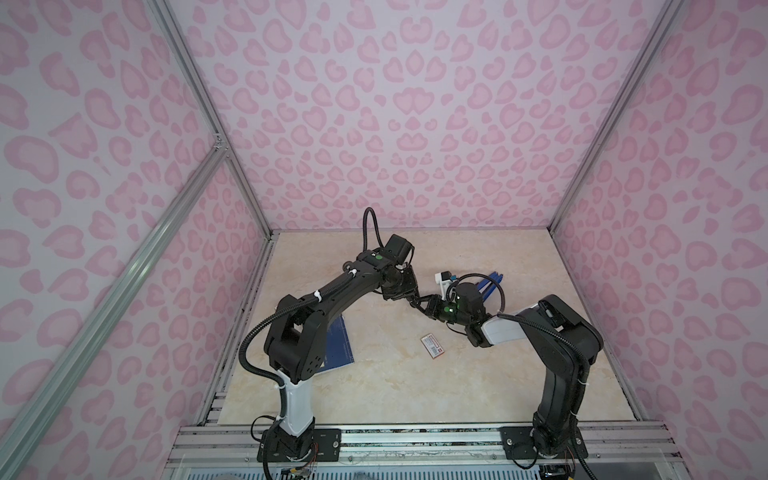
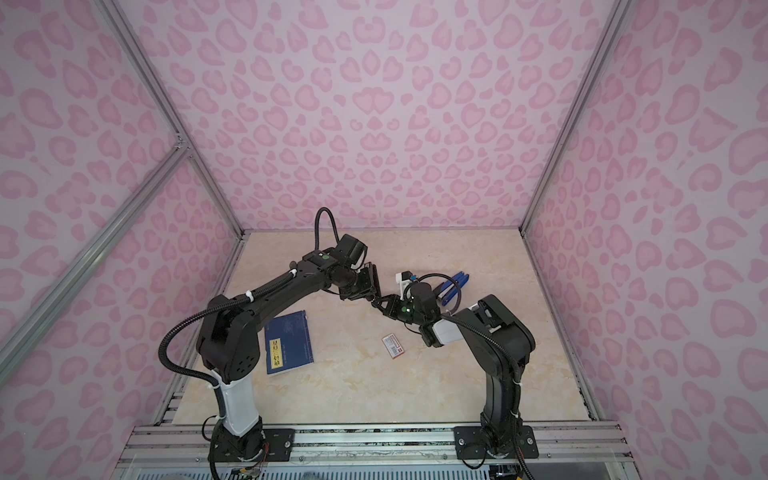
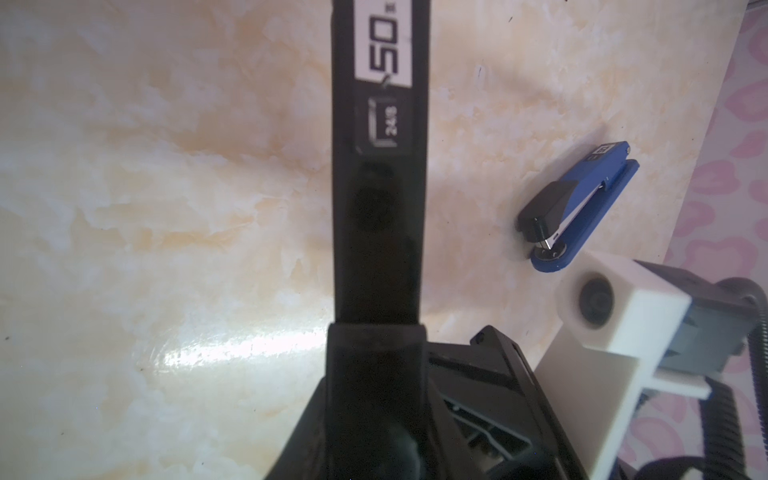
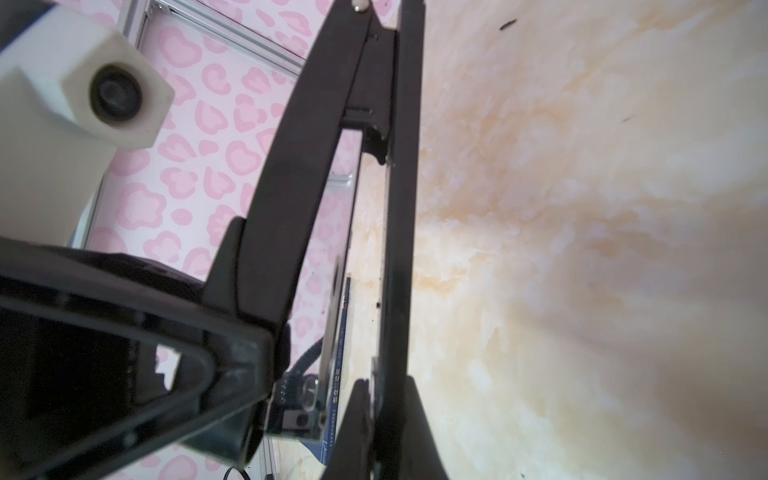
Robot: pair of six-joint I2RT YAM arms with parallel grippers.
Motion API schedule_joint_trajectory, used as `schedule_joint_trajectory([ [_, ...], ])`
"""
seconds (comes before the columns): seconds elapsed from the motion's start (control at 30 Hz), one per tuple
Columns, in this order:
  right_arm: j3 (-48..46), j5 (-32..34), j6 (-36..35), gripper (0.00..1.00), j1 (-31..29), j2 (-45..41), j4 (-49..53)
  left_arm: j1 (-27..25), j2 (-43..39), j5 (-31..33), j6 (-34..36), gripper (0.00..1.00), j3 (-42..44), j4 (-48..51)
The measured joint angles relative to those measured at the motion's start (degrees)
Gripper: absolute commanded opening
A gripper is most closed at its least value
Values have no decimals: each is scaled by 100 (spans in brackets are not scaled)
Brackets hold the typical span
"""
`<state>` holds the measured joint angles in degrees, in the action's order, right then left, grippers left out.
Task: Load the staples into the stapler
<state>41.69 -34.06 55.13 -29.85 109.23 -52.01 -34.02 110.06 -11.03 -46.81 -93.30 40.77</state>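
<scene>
Clamped shut, the left gripper (image 3: 376, 340) has the black stapler (image 3: 378, 208) by the sides of its top cover, the one with the white "50" label. The stapler hangs open like a narrow V, its hinge at the far end. The right gripper (image 4: 385, 380) is closed on the straight lower bar, a finger (image 4: 411, 415) pressed against each side. From where I stand, both top views show the two grippers meeting nose to nose above the middle of the marble-look table (image 1: 374, 395), so the stapler is off the surface. The staples themselves I cannot make out. A blue stapler (image 3: 582, 208) lies closed just behind the right wrist. Nearer the front lies a white-and-red box (image 1: 432, 345), and a blue book (image 2: 291, 345) sits beside the left arm.
</scene>
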Motion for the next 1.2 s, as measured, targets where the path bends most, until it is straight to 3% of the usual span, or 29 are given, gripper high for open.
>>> schedule_joint_trajectory([
  [0.2, -398, 87, 70, 0, 0, 0, -743, 111, 129, -286, 72, 3, -452, 476],
  [0.7, -1143, 118, 140, 0, 39, 278, -1137, 546, 455, -422, 197, 3, -1220, 935],
  [1.2, -1550, -238, 579, 0, 216, 798, -2533, 1029, 1818, -251, 636, 3, -3014, 1458],
])
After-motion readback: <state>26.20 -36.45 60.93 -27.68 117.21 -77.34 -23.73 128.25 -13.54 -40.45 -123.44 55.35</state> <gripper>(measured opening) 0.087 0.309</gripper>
